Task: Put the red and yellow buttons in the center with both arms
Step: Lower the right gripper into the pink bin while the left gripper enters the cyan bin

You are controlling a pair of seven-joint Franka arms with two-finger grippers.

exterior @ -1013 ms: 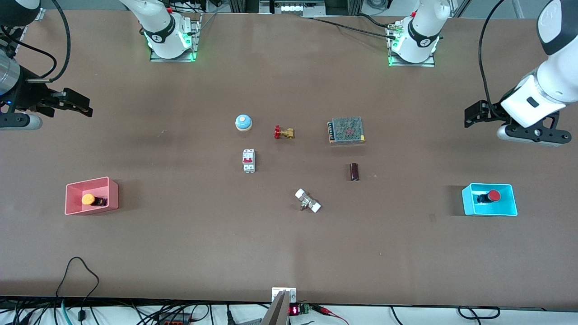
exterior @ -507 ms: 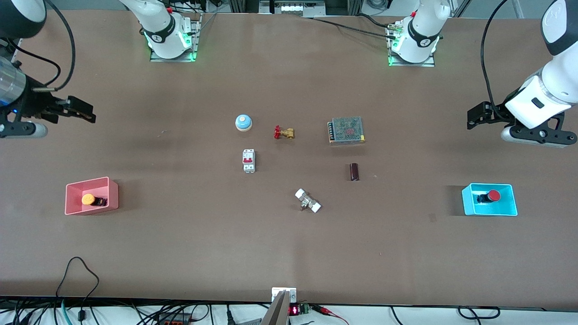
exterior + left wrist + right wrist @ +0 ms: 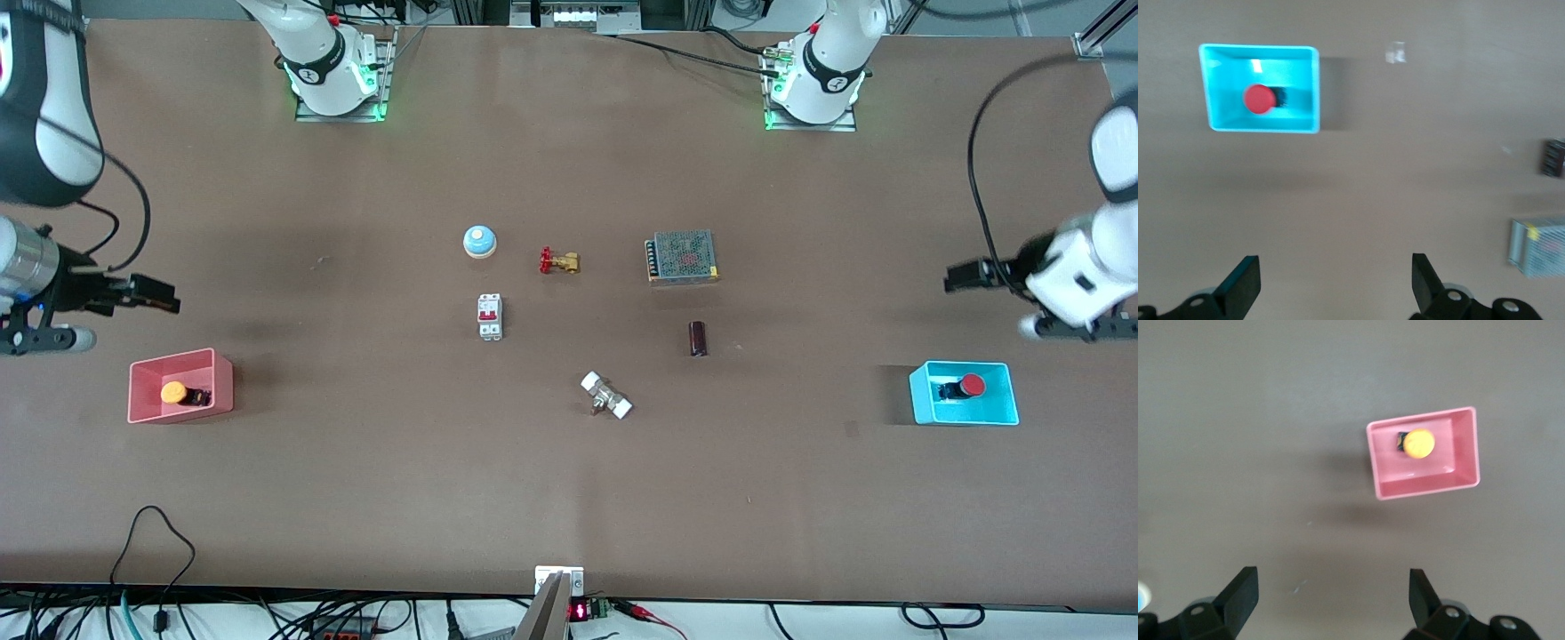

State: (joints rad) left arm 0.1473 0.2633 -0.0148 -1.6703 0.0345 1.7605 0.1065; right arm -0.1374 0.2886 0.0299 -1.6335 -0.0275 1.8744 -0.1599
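The red button (image 3: 969, 385) lies in the cyan bin (image 3: 925, 411) at the left arm's end of the table. The left wrist view shows the button (image 3: 1259, 99) and the bin (image 3: 1305, 87) too. My left gripper (image 3: 956, 276) is open and empty over bare table beside that bin; its own view shows it (image 3: 1336, 280) with the jaws wide apart. The yellow button (image 3: 173, 392) lies in the pink bin (image 3: 142, 411) at the right arm's end, as the right wrist view also shows (image 3: 1419, 443). My right gripper (image 3: 164, 298) is open and empty over bare table beside the pink bin (image 3: 1425, 487).
In the middle of the brown tabletop (image 3: 569, 462) lie a pale blue bell (image 3: 479, 241), a brass valve (image 3: 559, 261), a metal power supply (image 3: 682, 256), a white breaker (image 3: 490, 316), a dark cylinder (image 3: 698, 338) and a white-ended fitting (image 3: 606, 396).
Both arms have swung toward the bins: the left gripper toward the cyan bin, the right gripper toward the pink bin. Both stayed open. The buttons have not moved.
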